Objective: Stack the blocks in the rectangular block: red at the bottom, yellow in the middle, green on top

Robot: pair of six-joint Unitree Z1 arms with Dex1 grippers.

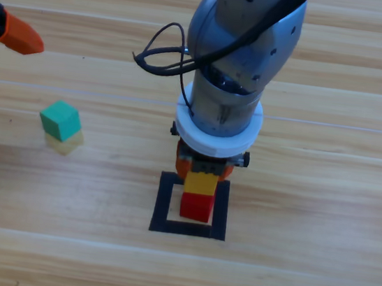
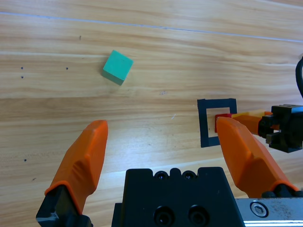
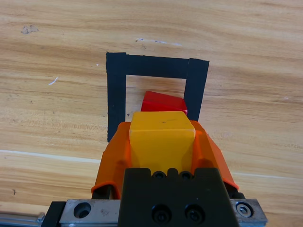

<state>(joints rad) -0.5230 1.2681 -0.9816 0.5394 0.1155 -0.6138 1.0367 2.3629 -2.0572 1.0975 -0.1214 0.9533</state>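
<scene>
The red cube (image 1: 197, 206) sits inside the black tape square (image 1: 163, 206). Directly over it is the yellow cube (image 1: 200, 182), with my right gripper (image 1: 201, 175) shut on it. I cannot tell whether yellow touches red. In the right wrist view the yellow cube (image 3: 162, 135) sits between the orange jaws, and the red cube (image 3: 163, 101) shows just beyond it inside the tape square (image 3: 116, 94). The green cube (image 1: 60, 120) lies alone on the table at the left. My left gripper (image 1: 21, 34) waits at the left edge, open and empty, with the green cube (image 2: 117, 67) ahead of it.
Bare wooden table lies all around the tape square. The right arm's grey body (image 1: 236, 64) rises over the table's middle, with a black cable loop (image 1: 158, 47) hanging off its left side.
</scene>
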